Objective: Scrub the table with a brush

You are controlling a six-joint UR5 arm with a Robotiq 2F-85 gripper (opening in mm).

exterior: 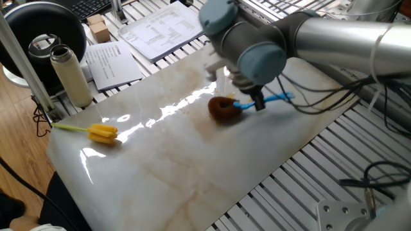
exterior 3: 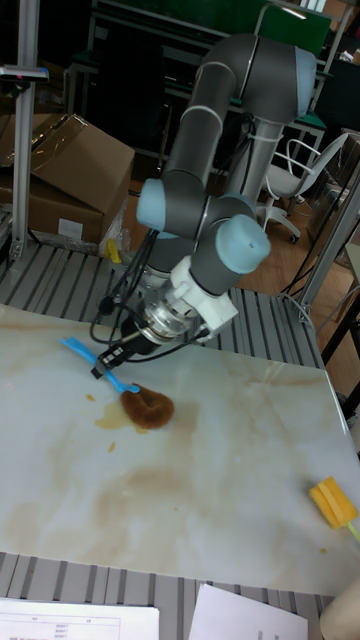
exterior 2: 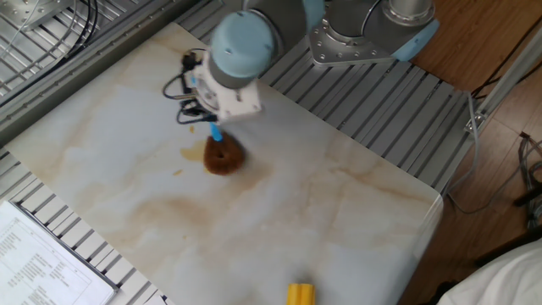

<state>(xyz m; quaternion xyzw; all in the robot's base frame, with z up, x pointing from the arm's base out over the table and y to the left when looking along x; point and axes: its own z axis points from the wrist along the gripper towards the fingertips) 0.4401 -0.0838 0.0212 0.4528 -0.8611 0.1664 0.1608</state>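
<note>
The brush has its round brown head (exterior: 224,109) pressed flat on the table (exterior: 192,163), and its light-blue handle (exterior: 273,99) sticks out past the wrist. My gripper (exterior: 257,103) is shut on that handle just behind the head. In the other fixed view the brush head (exterior 2: 223,158) sits at the right edge of an amber stain (exterior 2: 193,155), directly below the gripper (exterior 2: 214,129). The tall fixed view shows the gripper (exterior 3: 113,364) clamping the blue handle (exterior 3: 82,353), with the brush head (exterior 3: 148,408) resting on the marble beside a streak of the stain (exterior 3: 108,422).
A yellow sponge-headed brush (exterior: 101,133) lies near the table's left end. Beyond the slab's edge stand a cream bottle (exterior: 69,74), a black round object (exterior: 45,32) and loose papers (exterior: 166,27). Slatted metal frame (exterior: 302,179) borders the slab.
</note>
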